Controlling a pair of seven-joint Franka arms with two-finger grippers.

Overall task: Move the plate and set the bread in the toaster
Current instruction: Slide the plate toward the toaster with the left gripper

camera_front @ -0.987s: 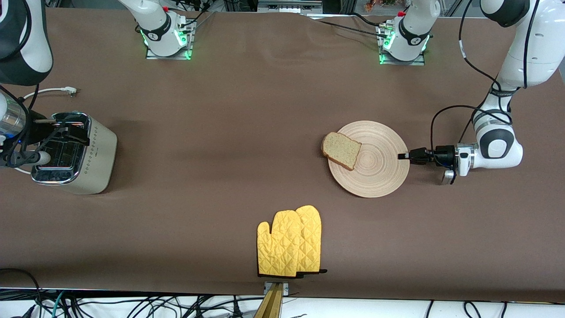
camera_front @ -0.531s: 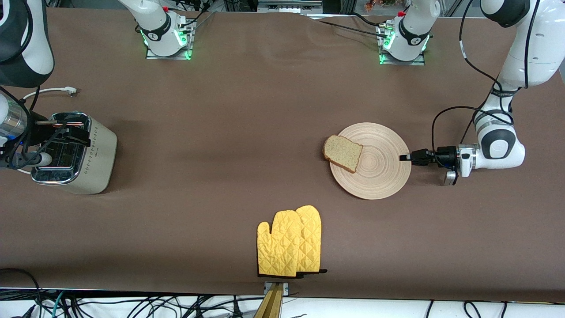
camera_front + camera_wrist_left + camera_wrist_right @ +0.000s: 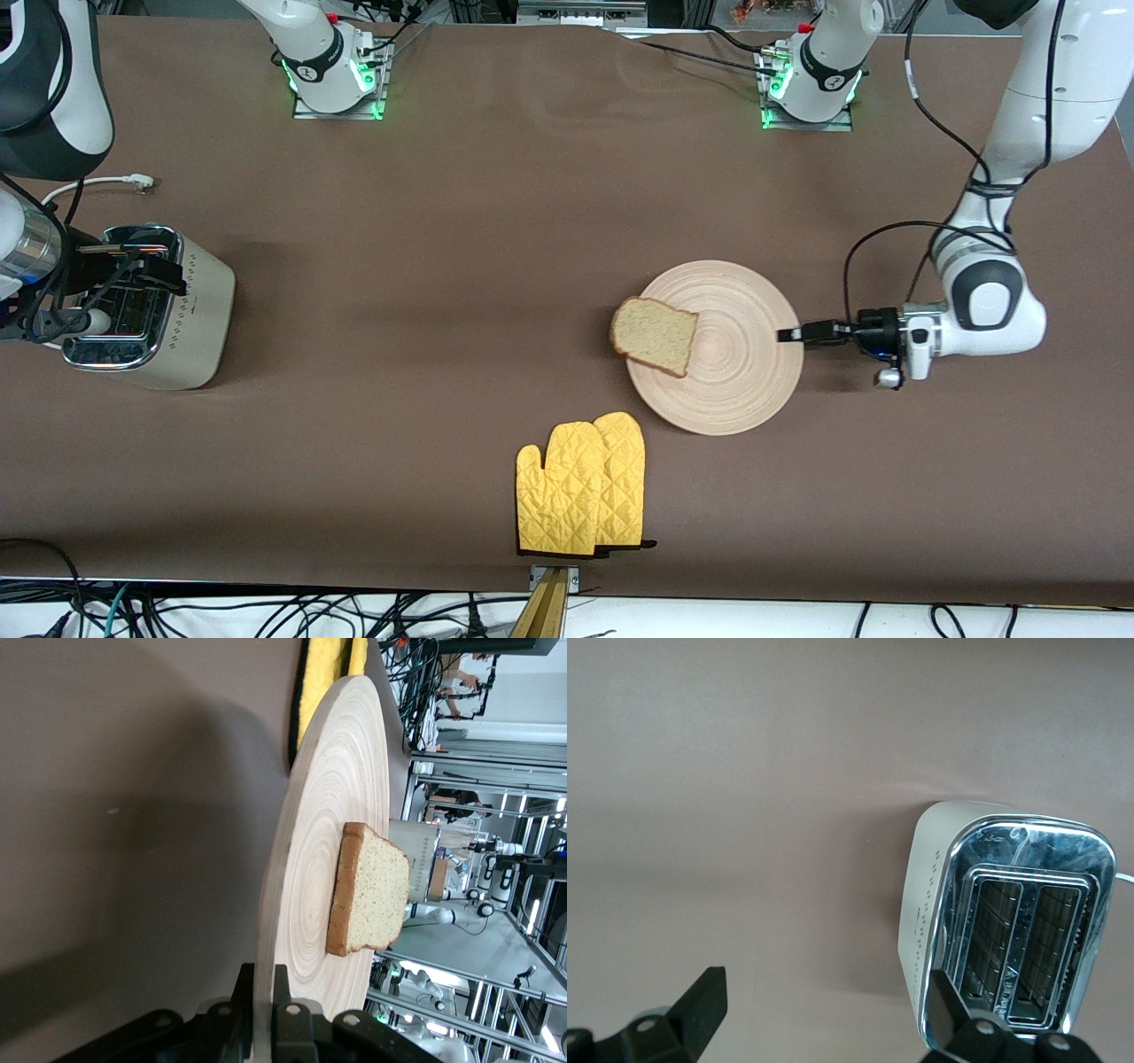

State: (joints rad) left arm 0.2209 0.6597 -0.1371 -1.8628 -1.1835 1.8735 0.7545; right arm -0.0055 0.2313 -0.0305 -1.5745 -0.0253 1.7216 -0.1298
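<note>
My left gripper is shut on the rim of the pale wooden plate, which it holds level by its edge toward the left arm's end. In the left wrist view the fingers pinch the plate's rim. The bread lies on the plate and overhangs its edge toward the right arm's end; it also shows in the left wrist view. The cream toaster stands at the right arm's end. My right gripper hovers open and empty over the toaster, its jaws wide apart.
A pair of yellow oven mitts lies near the table's front edge, just nearer the front camera than the plate; they also show in the left wrist view. The toaster's white cord trails on the table toward the robots' bases.
My left gripper has carried the plate with the bread toward the right arm's end and nearer the front camera, closer to the mitts. The right arm has hardly moved.
</note>
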